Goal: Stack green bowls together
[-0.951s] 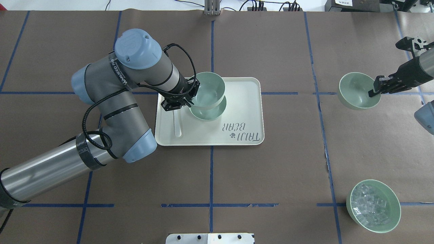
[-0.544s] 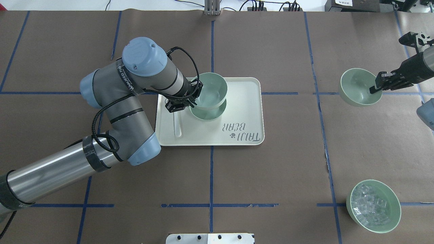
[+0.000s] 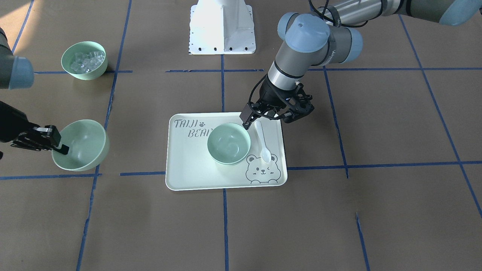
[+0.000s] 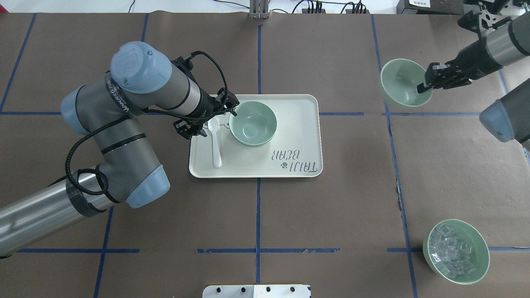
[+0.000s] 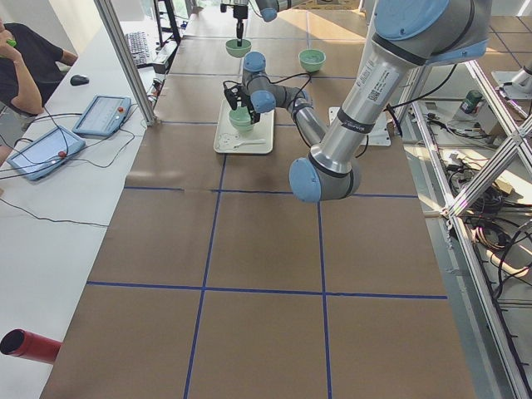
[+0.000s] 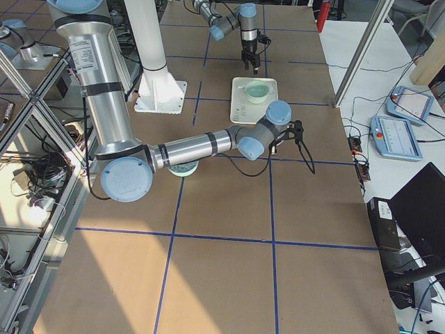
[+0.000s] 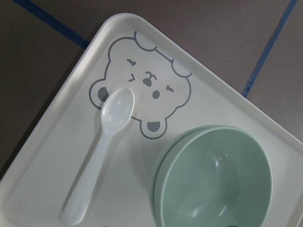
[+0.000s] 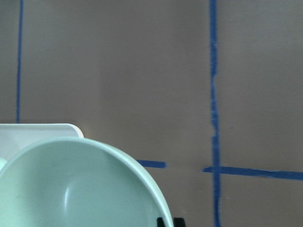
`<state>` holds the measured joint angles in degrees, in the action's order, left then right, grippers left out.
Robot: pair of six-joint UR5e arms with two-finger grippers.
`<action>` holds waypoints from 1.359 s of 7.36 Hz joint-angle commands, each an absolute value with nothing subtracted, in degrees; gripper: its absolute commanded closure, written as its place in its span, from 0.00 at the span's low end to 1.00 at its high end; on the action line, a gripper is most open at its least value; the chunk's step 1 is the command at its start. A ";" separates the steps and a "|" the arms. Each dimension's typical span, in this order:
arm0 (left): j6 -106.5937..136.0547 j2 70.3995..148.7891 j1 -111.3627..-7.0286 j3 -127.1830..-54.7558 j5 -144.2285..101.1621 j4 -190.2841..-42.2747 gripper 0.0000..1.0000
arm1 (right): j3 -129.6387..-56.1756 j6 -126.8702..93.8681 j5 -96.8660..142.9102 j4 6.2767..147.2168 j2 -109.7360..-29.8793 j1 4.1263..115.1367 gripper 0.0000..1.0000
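2 green bowls (image 4: 252,124) sit nested on tray (image 4: 298,124) just beside spread, empty left gripper (image 4: 208,117); right gripper (image 4: 425,82) pinches rim of 3rd bowl (image 4: 399,82), well apart from them; next, likely: carry it over, lower squarely in.

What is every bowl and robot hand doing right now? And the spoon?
Two bowls: nested together on the tray.
Third bowl: tilted, rim pinched by the right gripper.
Ice bowl: upright, holding clear cubes.
Spoon: lying on the tray beside the bowls.
Left gripper: open, empty.
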<state>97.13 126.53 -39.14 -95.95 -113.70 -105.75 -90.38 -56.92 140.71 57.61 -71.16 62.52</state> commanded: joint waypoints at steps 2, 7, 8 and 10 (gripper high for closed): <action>76.63 124.38 -46.56 -101.84 -116.45 -92.77 0.00 | -90.53 -69.24 132.32 63.07 -58.23 52.07 1.00; 47.69 110.59 -59.73 -105.64 -116.72 -92.28 0.00 | -89.13 -73.92 112.34 71.80 -48.70 36.48 1.00; 43.20 109.00 -62.81 -105.73 -116.89 -92.29 0.00 | -87.90 -73.92 112.06 71.89 -48.52 35.95 1.00; 35.29 106.62 -66.34 -104.86 -119.53 -92.37 0.00 | -87.89 -73.92 112.15 73.30 -48.25 35.68 1.00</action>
